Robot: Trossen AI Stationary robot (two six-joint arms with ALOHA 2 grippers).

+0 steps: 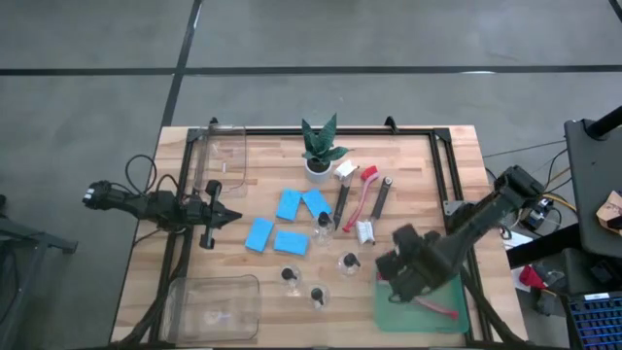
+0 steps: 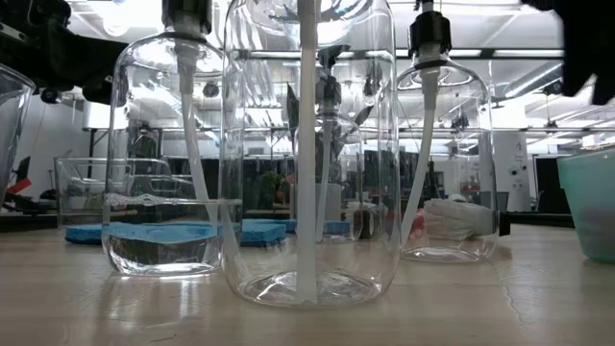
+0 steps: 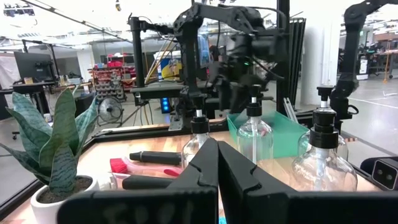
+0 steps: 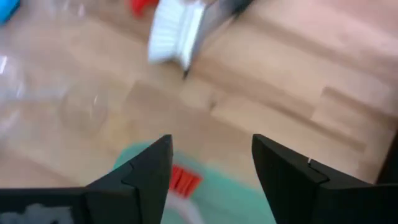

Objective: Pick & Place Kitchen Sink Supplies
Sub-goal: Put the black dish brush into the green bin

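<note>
One red brush [image 1: 434, 308] diagonal in tray [image 1: 389, 309]

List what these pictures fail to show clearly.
- Green tray, high view: right gripper covers its upper left part; only a red-handled brush tip shows.
- Blue sponges, low view: bottles block them.
- Brush head, right wrist view: blurred, handle cut off.

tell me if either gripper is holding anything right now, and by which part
Nothing is held. The right gripper is open above the green tray, where a red-handled brush lies free. The left gripper is shut on nothing, waiting at the table's left.
</note>
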